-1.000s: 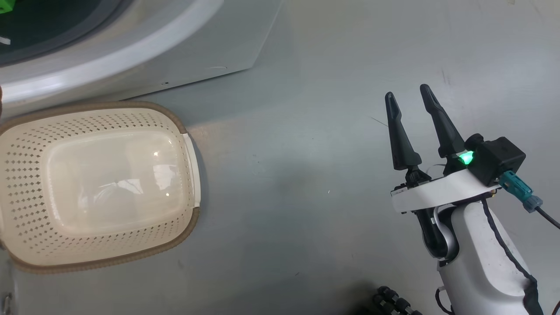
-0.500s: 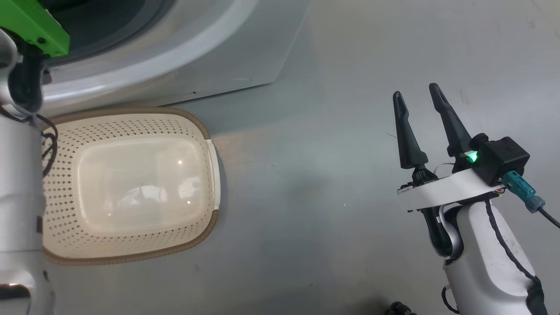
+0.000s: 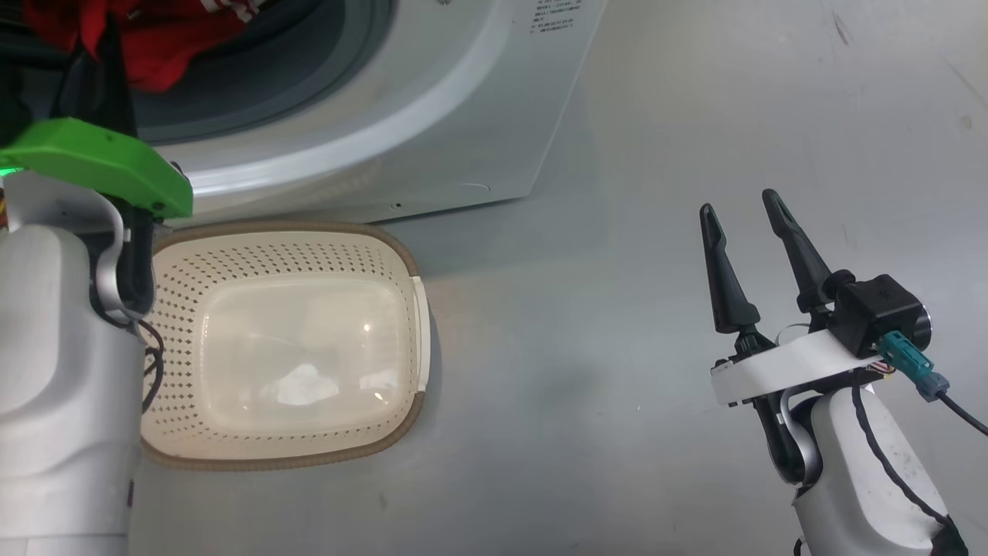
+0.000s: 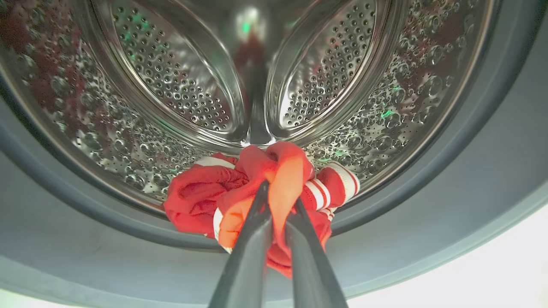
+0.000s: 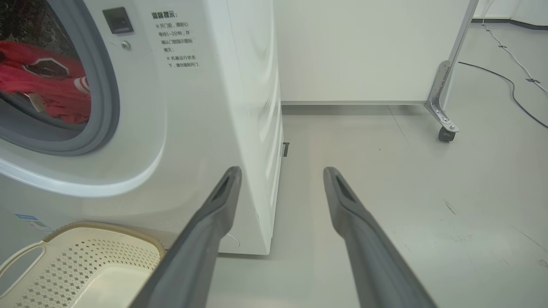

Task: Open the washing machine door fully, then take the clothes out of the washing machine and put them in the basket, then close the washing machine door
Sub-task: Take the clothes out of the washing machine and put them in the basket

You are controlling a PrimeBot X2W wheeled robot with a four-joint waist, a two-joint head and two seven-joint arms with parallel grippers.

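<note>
- The left gripper point(image 4: 280, 194) reaches into the mouth of the washing machine point(image 3: 432, 116). Its two dark fingers are pinched almost together on a fold of the red clothes point(image 4: 197, 201).
- In the left wrist view the fold rises between the fingertips. The rest of the bundle, red with white striped trim, bunches at the front lip of the perforated steel drum point(image 4: 171, 77), right against the grey rubber gasket point(image 4: 85, 239). I cannot tell whether the bundle is lifted or resting there.
- From the head view the red fabric shows inside the round opening, above the bright green bracket point(image 3: 100, 162) on the left wrist. The pale left forearm point(image 3: 62, 371) runs up the left edge.
- The right gripper point(image 3: 738, 202) is held over the grey floor point(image 3: 617, 232), well to the right of the washer. Its fingers are spread wide apart with nothing between them.
- In the right wrist view those fingers point past the front corner of the machine.
- The basket point(image 3: 309, 230), cream with perforated sides and a brown woven-look rim, sits on the floor just in front of the washer, below the opening. Lamp glare shines on its glossy bottom.
- The right wrist view also shows printed text point(image 5: 175, 40) on the washer's front beside the opening.
- Farther back in that view stands a white panel on a metal leg with a caster point(image 5: 445, 132). A dark cable point(image 5: 509, 85) trails across the floor beyond it.
</note>
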